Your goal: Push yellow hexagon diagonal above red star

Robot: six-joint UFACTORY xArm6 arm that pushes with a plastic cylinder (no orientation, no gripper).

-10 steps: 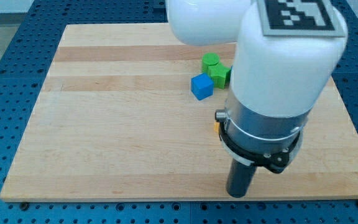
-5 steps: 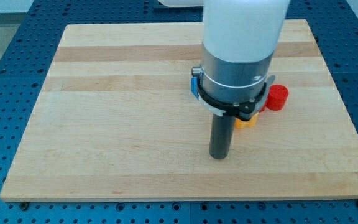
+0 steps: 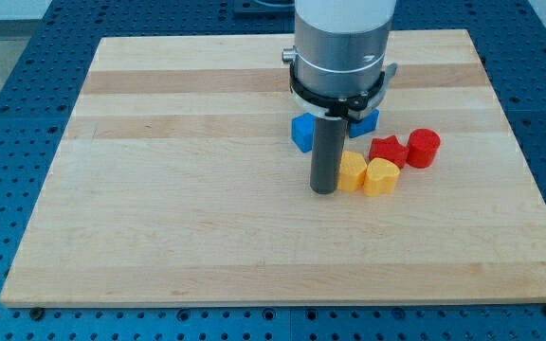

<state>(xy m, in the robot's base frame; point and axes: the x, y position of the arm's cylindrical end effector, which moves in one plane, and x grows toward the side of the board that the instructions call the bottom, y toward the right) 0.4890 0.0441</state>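
Observation:
My tip [image 3: 324, 190] rests on the wooden board, touching or almost touching the left side of a yellow hexagon [image 3: 352, 171]. A second yellow block [image 3: 381, 176], shape unclear, sits right against the hexagon on its right. The red star [image 3: 387, 150] lies just above and to the right of the hexagon. A red cylinder [image 3: 423, 148] stands to the right of the star.
A blue cube [image 3: 302, 132] sits left of the rod, and another blue block [image 3: 365, 120] shows partly behind the arm's collar. The arm's body hides the board's upper middle. The board's right edge [image 3: 524, 161] is beyond the red cylinder.
The arm has moved up and to the left across the board. My tip went from near the bottom edge to beside the yellow hexagon. The red and yellow blocks are uncovered.

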